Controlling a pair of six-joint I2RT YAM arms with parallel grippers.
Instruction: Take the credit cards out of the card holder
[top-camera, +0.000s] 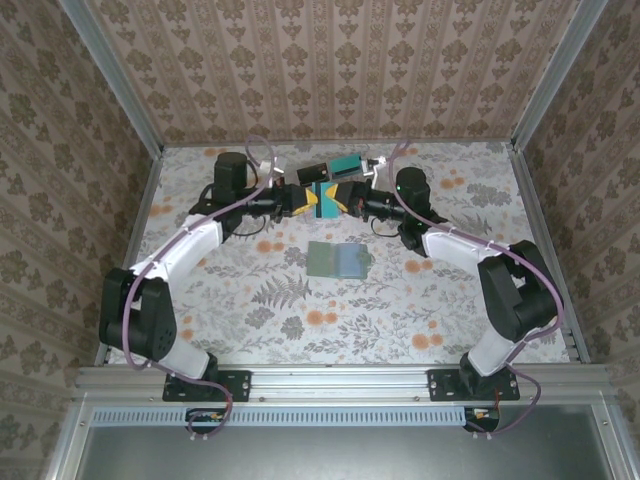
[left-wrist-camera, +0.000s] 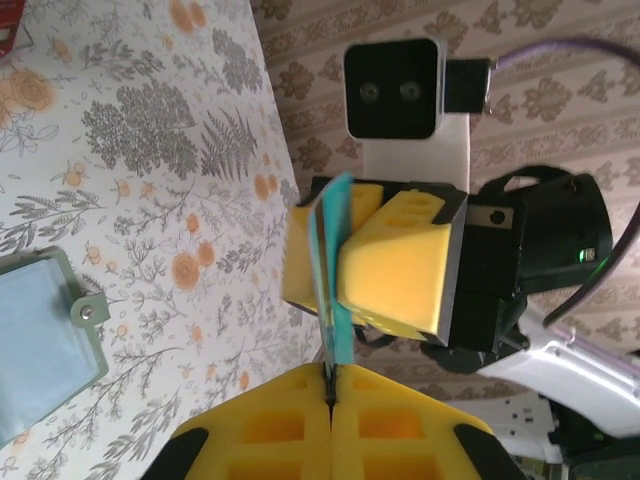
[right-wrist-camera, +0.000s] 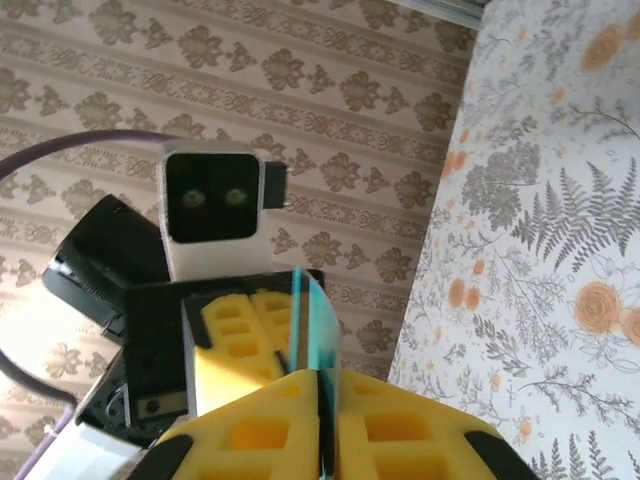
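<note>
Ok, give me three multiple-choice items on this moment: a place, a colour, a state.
1. Where is the card holder? A. held in the air B. open on the table C. against the back wall
2. What colour is the held card? A. red B. teal C. black
3. What holds that card? A. one gripper alone B. nothing C. both grippers
B: it lies flat there. B: its edge shows teal. C: left gripper and right gripper both clamp it.

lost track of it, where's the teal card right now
In the top view the teal card is pinched between the left gripper and right gripper, centre and toward the far side, just beyond the card holder lying on the table.
</note>
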